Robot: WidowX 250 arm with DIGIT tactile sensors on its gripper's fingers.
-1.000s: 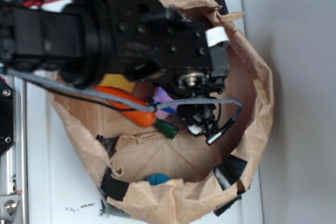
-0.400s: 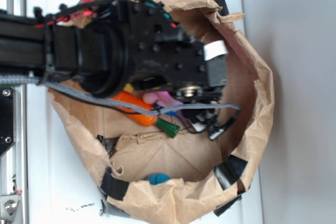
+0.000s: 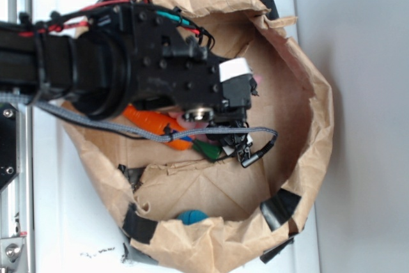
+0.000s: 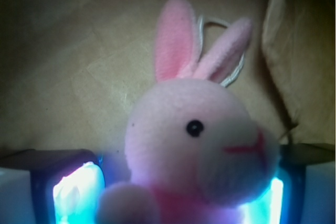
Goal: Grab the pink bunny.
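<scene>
The gripper [image 4: 168, 203] looks still open around the pink bunny [image 4: 197, 140], though contact's hidden; soft fur could slip out against the paper bag [image 3: 313, 113].

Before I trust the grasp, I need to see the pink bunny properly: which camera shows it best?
The wrist view: the pink bunny fills the frame, face and both ears clear, sitting between the gripper fingers. In the exterior view the arm hides nearly all of it; only a small pink patch shows beside the orange carrot inside the paper bag.
</scene>
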